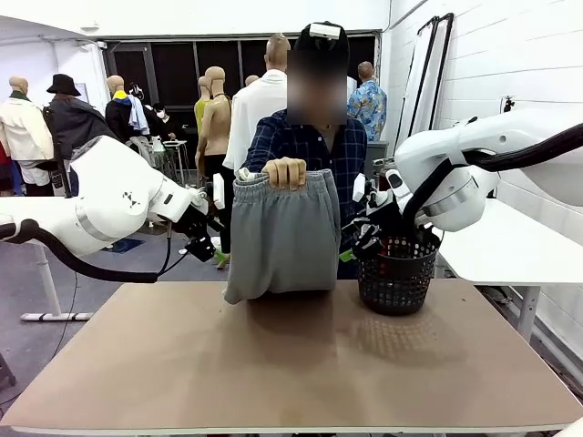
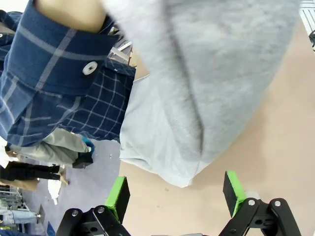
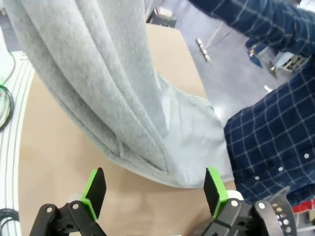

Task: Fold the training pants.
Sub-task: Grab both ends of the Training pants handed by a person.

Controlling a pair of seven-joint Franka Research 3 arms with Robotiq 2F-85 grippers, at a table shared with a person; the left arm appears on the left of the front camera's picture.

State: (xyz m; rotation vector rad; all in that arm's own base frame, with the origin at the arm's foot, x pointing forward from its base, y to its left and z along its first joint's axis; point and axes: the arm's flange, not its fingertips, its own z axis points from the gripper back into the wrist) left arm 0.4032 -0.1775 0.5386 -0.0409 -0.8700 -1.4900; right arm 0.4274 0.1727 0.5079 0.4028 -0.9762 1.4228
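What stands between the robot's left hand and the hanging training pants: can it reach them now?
Probably yes. The left hand is open and faces the training pants, which a person holds up by the waistband. Nothing shows between its pads and the cloth's lower corner.

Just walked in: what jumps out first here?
Across the table, a person's hand holds up grey training pants, their lower end hanging above it. The left gripper and right gripper flank them, both open. A black basket stands to their right.
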